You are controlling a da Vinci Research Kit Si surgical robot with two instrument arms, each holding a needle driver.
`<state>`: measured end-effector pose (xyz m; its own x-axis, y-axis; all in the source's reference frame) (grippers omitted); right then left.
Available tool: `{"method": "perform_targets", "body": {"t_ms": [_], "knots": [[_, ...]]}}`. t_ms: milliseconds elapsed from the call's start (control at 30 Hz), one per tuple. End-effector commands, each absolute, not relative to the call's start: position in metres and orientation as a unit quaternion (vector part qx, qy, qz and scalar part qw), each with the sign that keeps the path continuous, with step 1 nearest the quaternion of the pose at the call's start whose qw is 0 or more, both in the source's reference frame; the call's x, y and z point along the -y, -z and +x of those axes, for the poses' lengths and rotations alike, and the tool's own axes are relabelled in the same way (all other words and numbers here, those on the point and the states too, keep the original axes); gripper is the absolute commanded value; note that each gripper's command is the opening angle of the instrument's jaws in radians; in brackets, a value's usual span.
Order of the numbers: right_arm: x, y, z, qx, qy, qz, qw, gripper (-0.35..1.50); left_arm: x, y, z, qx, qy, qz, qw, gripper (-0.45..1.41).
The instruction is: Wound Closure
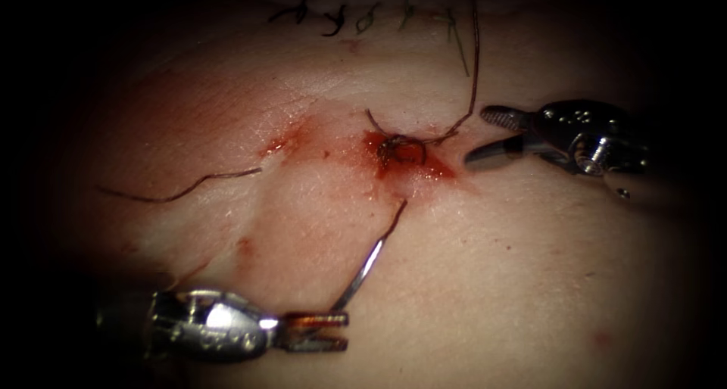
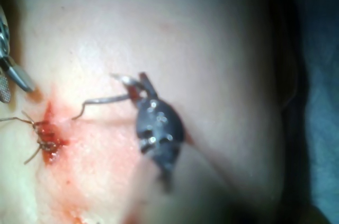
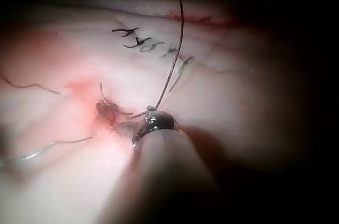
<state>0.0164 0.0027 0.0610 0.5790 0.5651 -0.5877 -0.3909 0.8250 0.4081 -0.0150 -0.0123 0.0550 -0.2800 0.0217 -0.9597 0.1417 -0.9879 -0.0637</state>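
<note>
My left tool [image 1: 322,332] lies low and left of the cut, jaws shut on the curved needle [image 1: 371,260] near its pointed end. The needle rises toward the red cut [image 1: 409,162]; the thread from its rear end reaches to just below the cut. The left wrist view shows that same hold on the needle [image 2: 103,99] by the left tool [image 2: 135,86]. A knot [image 1: 395,148] sits in the cut. Thread [image 1: 475,63] runs from it up and out of view. To the right of the knot my right tool [image 1: 485,136] stands open, holding nothing.
A row of dark finished stitches [image 1: 333,14] lies at the far edge of the tissue. A loose cut piece of thread [image 1: 182,190] lies to the left of the cut. Red fluid [image 1: 303,139] stains the tissue around the knot.
</note>
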Motion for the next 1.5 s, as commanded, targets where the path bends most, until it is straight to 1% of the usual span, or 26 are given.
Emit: {"method": "perform_targets", "body": {"t_ms": [33, 100, 167, 600, 900, 1167, 1333, 1500], "knots": [[-0.002, -0.062, 0.0158, -0.367, -0.278, 0.114, 0.880, 1.38, 0.013, -0.055, -0.0153, -0.068, 0.797, 0.599, 0.038, -0.45], [-0.002, -0.062, 0.0146, -0.361, -0.288, 0.103, 0.881, 1.40, 0.014, -0.053, -0.0149, -0.069, 0.795, 0.601, 0.039, -0.45], [-0.001, -0.063, 0.0143, -0.357, -0.295, 0.098, 0.881, 1.42, 0.013, -0.052, -0.0147, -0.066, 0.796, 0.601, 0.040, -0.45], [0.003, -0.063, 0.0149, -0.359, -0.305, 0.095, 0.877, 1.43, 0.009, -0.043, -0.0110, -0.041, 0.776, 0.629, 0.019, -0.45], [0.005, -0.060, 0.0147, -0.381, -0.316, 0.094, 0.864, 1.45, 0.007, -0.041, -0.0112, -0.024, 0.772, 0.635, 0.011, -0.45], [0.007, -0.058, 0.0151, -0.401, -0.326, 0.088, 0.851, 1.45, 0.004, -0.039, -0.0107, 0.005, 0.763, 0.647, -0.012, -0.45], [0.008, -0.057, 0.0164, -0.410, -0.332, 0.083, 0.845, 1.47, 0.001, -0.037, -0.0098, 0.025, 0.753, 0.656, -0.039, -0.45], [0.009, -0.057, 0.0168, -0.412, -0.333, 0.081, 0.845, 1.47, 0.001, -0.037, -0.0097, 0.030, 0.752, 0.656, -0.046, -0.45]]}}
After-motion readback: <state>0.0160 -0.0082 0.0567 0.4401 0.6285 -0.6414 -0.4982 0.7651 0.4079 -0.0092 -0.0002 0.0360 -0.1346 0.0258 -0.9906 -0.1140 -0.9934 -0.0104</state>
